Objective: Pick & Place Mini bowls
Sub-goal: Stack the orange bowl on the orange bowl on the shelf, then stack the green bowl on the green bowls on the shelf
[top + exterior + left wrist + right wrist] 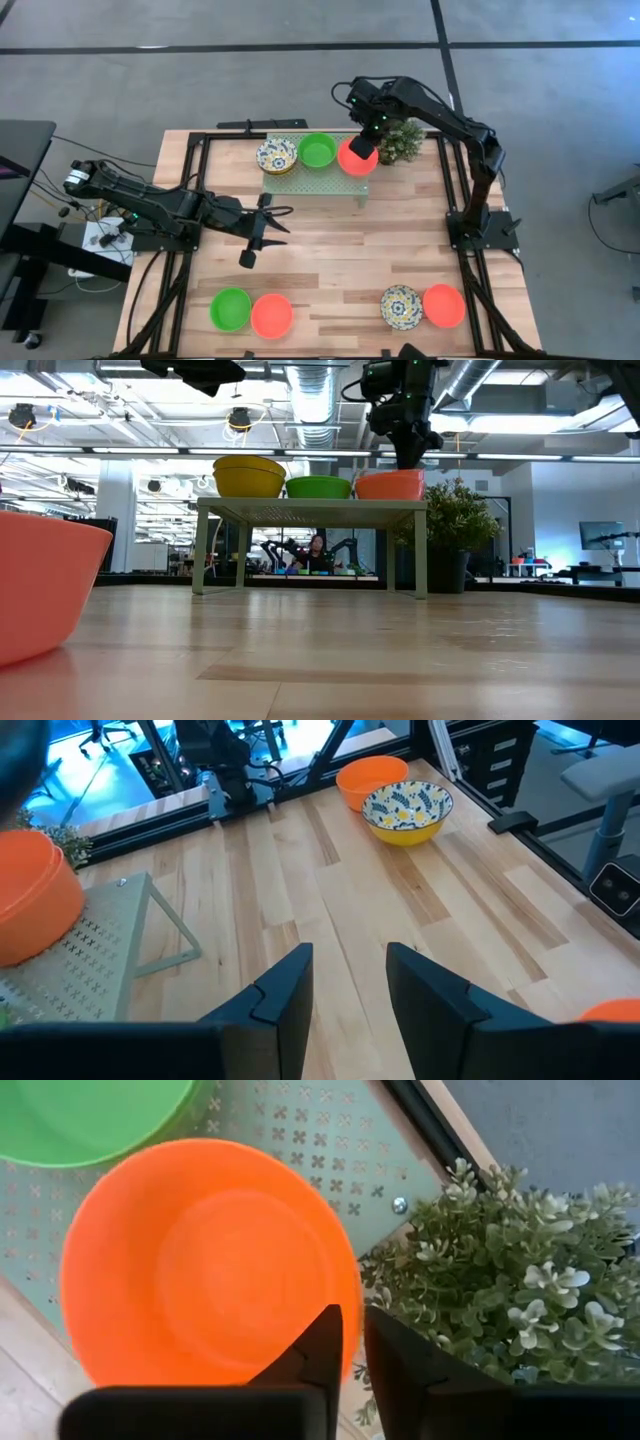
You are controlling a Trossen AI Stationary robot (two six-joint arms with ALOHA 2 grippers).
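A pale green perforated shelf (310,178) stands at the table's far middle. On it sit a patterned bowl (277,155), a green bowl (317,150) and a red-orange bowl (354,160). My right gripper (366,147) is above the red-orange bowl (200,1260), shut on its rim. Along the near edge rest a green bowl (231,308), a red-orange bowl (271,315), a patterned bowl (401,306) and another red-orange bowl (444,305). My left gripper (256,240) hangs open over the bare table left of centre, touching nothing. My right gripper pinches the red-orange bowl's rim (352,1295) on the side toward the plant, one finger (318,1348) inside the bowl and the other outside. The fingers come from above, pointing down. The bowl stands upright with its base on the shelf (390,486).
A small potted plant (402,140) stands just right of the shelf, close beside my right gripper. Black frame rails (200,150) run along the table's left, right and far sides. Bare wood lies between the shelf and the near row of bowls.
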